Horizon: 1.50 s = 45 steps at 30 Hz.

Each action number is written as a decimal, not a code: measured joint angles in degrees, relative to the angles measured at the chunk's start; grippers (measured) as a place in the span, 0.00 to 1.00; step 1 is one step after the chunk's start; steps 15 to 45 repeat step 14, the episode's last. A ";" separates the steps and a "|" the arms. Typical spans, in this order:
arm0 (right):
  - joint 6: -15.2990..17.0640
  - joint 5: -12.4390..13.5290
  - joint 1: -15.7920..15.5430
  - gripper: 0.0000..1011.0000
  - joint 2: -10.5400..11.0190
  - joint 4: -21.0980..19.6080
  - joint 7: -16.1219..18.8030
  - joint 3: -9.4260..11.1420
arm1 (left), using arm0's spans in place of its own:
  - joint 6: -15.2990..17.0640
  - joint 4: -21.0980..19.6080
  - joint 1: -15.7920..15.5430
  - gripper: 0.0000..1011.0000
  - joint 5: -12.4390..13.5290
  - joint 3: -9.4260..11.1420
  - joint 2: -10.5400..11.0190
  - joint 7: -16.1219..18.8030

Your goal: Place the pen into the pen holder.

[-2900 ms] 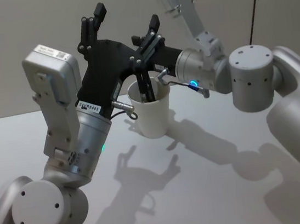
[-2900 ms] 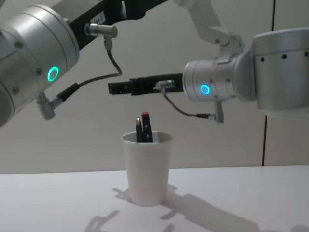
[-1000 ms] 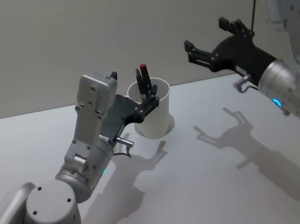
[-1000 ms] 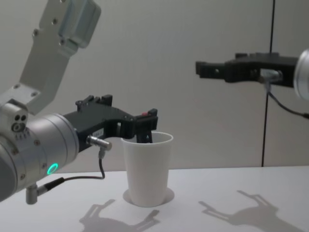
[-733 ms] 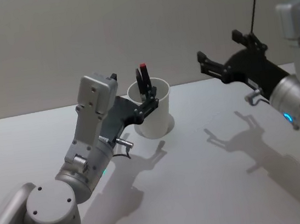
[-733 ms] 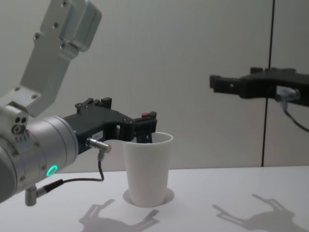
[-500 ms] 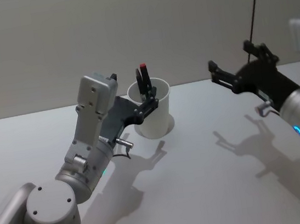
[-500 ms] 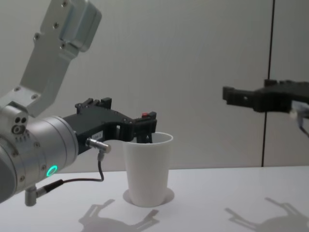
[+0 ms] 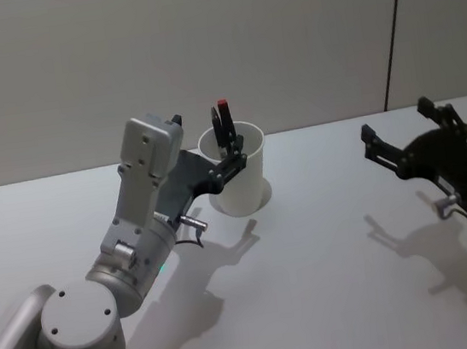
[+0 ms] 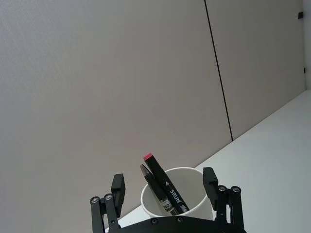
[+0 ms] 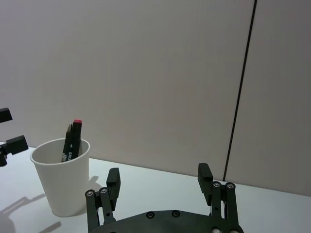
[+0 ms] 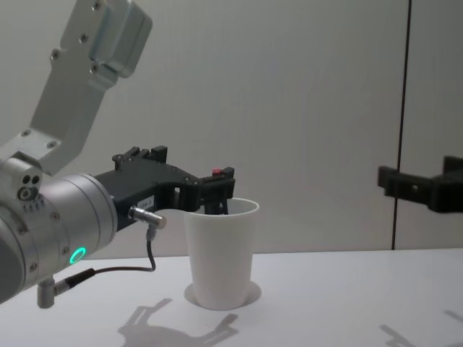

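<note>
The pen holder is a plain white cup standing on the table. The dark pen with its red end cap stands inside it, leaning on the rim with the cap sticking out above. It also shows in the pen holder as the pen, with a second dark pointed tip beside it. My left gripper is open, its fingers on either side of the cup near the rim and apart from the pen. My right gripper is open and empty, well off to the right of the pen holder.
The white table stretches out on all sides of the cup, with a plain grey wall behind it. My left arm's white link rises high at the left. The right gripper hangs above the table at the right edge.
My right gripper has pulled away to the right and dropped lower, open throughout. The left gripper came down beside the cup earlier and has stayed there. The pen stays in the cup.
</note>
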 joint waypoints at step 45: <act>-1.42 0.43 -2.90 0.99 0.61 -0.82 -0.85 1.03 | 0.00 0.00 0.00 0.99 0.00 0.00 0.00 -0.01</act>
